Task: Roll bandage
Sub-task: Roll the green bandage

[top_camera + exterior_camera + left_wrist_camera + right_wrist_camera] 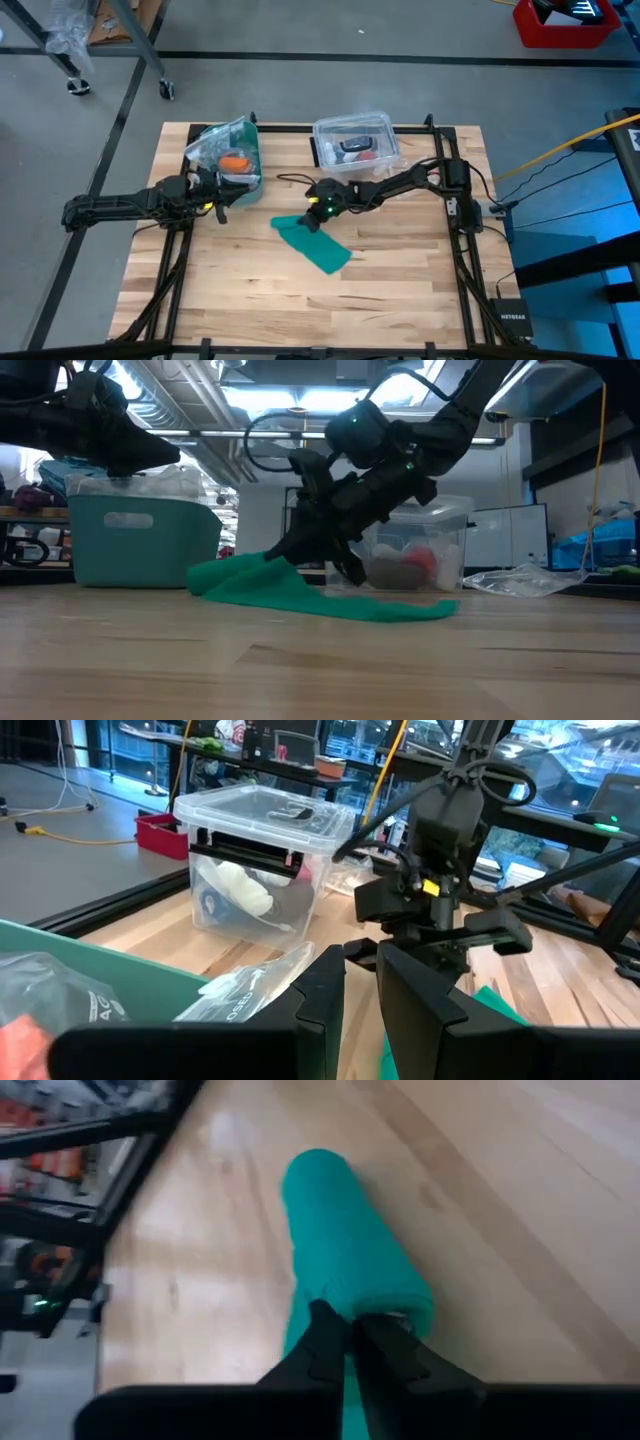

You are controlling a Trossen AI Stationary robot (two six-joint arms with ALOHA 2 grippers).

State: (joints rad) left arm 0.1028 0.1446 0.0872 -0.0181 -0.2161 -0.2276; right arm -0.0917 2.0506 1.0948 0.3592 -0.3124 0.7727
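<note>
The bandage (314, 243), a teal strip, lay near the middle of the wooden table (400, 290), one end flat on the boards and the other lifted and folded over where the right gripper (313, 217) pinched it. In the right wrist view the fabric (345, 1250) curled back over itself in a loose fold, the dark fingers (325, 1342) clenched on its near edge. From table height the strip (300, 592) rose to a low hump under the gripper (322, 565) and trailed off flat toward the clear plastic box (420, 545) behind it.

The step in hand looked to be picking up and moving the bandage. Done well, a later roll would call for keeping the pinched edge square to the strip's length, so the turns stack evenly instead of coning to one side, and for holding the fold low and snug against the flat part, since soft stretch fabric springs open when slack. The free tail would probably need pinning or light drag against the wood as the roll advanced.

The left gripper (221, 196) waited beside the teal bin (234, 150) at the table's left rear, clear of the bandage; its fingers (425, 1005) stood slightly apart, holding nothing.
</note>
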